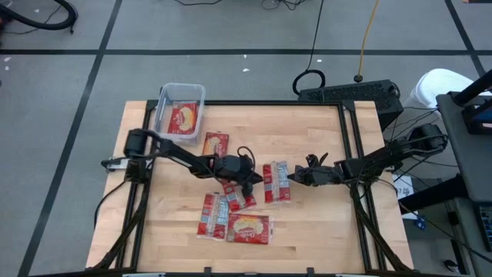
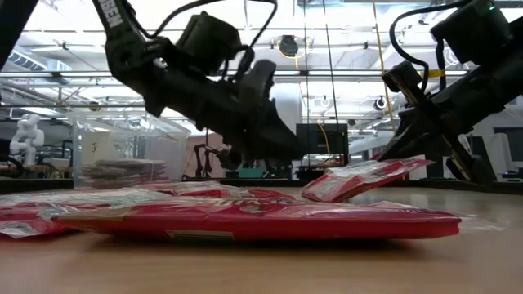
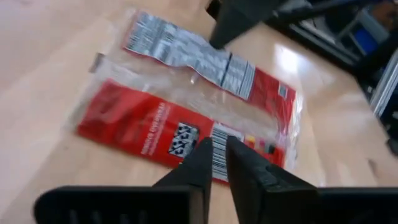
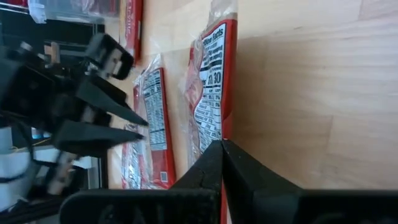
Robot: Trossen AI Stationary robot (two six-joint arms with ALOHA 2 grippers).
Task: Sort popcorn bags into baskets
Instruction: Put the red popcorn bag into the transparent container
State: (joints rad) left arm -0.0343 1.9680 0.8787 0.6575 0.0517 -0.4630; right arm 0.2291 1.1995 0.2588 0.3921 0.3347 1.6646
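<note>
From above, the left gripper (image 1: pixel 247 181) covers part of a popcorn bag (image 1: pixel 238 195), so any contact is hidden. Low down, the front bag (image 2: pixel 270 220) blocks those behind (a blurred red heap). The basket (image 2: pixel 122 155) is hazy, its contents unreadable. The worktop (image 1: pixel 323 223) runs off the bottom edge.

Bright overhead light; left wrist view seems blurred.
</note>
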